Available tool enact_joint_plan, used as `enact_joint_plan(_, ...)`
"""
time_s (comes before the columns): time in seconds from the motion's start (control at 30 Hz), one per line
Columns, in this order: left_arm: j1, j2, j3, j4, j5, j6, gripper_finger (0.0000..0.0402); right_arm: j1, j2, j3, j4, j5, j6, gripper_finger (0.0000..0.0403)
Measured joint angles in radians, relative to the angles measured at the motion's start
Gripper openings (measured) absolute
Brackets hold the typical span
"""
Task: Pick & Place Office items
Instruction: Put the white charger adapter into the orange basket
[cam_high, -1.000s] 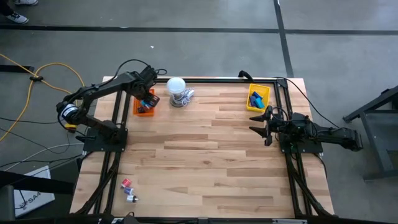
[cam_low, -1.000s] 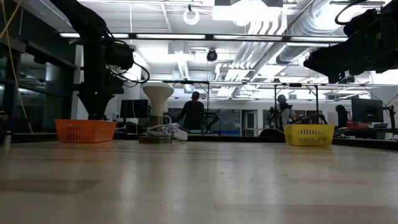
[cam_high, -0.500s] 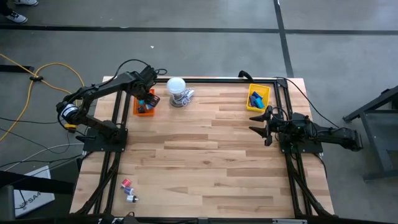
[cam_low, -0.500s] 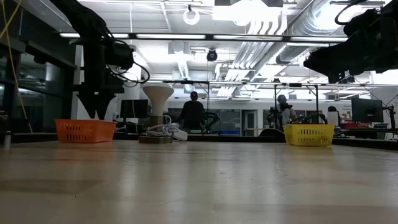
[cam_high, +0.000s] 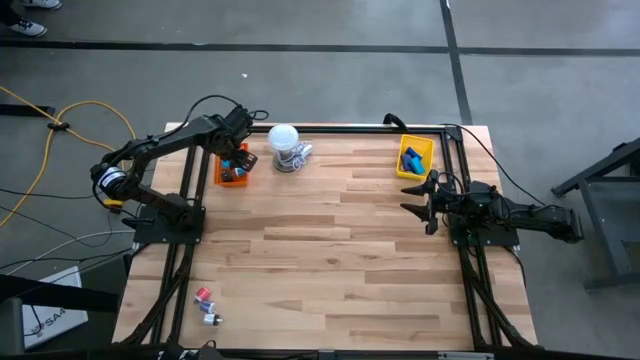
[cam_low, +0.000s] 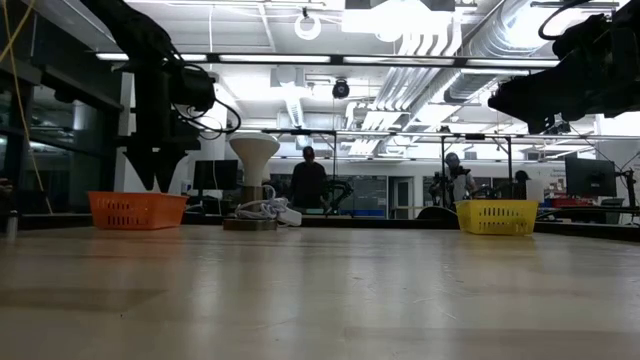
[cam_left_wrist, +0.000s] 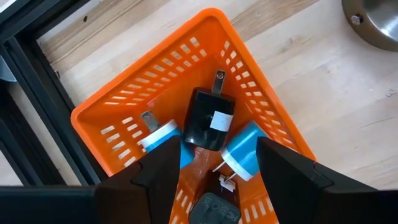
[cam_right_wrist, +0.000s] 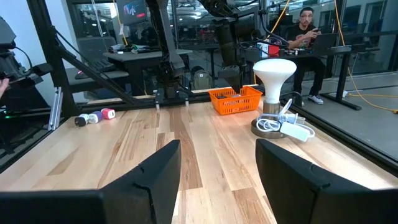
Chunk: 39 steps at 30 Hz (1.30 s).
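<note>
My left gripper (cam_left_wrist: 217, 162) hangs open over the orange tray (cam_left_wrist: 118, 106) at the table's far left, fingers pointing down, holding nothing. In that tray lie office items: a black block with a white label (cam_left_wrist: 208, 118), two blue-and-white pieces (cam_left_wrist: 163, 140) (cam_left_wrist: 244, 149) and a dark piece (cam_left_wrist: 214, 208). The yellow tray (cam_high: 426, 146) at the far right holds blue pieces (cam_high: 411, 158). Small red and white bits (cam_high: 205, 300) lie at the near left. My right gripper (cam_high: 418, 197) waits open and level at the right edge.
A white round-topped object on a metal base (cam_high: 286, 148) with a coiled white cord stands just right of the orange tray. Black frame rails run along the table's edges. Bare wood spans the middle of the table (cam_high: 330, 250). People sit beyond the far edge.
My left gripper has opened its fingers while staying in place above the orange tray.
</note>
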Motion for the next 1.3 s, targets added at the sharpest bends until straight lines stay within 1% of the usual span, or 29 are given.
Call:
enact_joint_plan(0.3,0.008,-0.018,0.0,-0.002,0.0,-0.011,0.0203,0.0,0.0,0.0,0.0,0.0,0.0,0.0195)
enact_joint_plan(0.5,0.004,-0.107,0.001,-0.019,0.028,-0.007,0.0203,0.0,0.0,0.0,0.0,0.0,0.0,0.0195)
enact_joint_plan(0.67,-0.033,-0.185,0.002,-0.054,0.069,0.001,0.0203,0.0,0.0,0.0,0.0,0.0,0.0,0.0195)
enact_joint_plan(0.77,-0.08,-0.23,0.002,-0.083,0.094,0.001,0.0203,0.0,0.0,0.0,0.0,0.0,0.0,0.0195)
enact_joint_plan(1.0,-0.23,-0.31,0.002,-0.096,0.1,0.037,0.0202,0.0,0.0,0.0,0.0,0.0,0.0,0.0195)
enact_joint_plan(1.13,-0.336,-0.325,0.002,-0.097,0.1,0.047,0.0202,0.0,0.0,0.0,0.0,0.0,0.0,0.0195)
enact_joint_plan(1.3,-0.495,-0.325,0.002,-0.097,0.101,0.047,0.0202,0.0,0.0,0.0,0.0,0.0,0.0,0.0195)
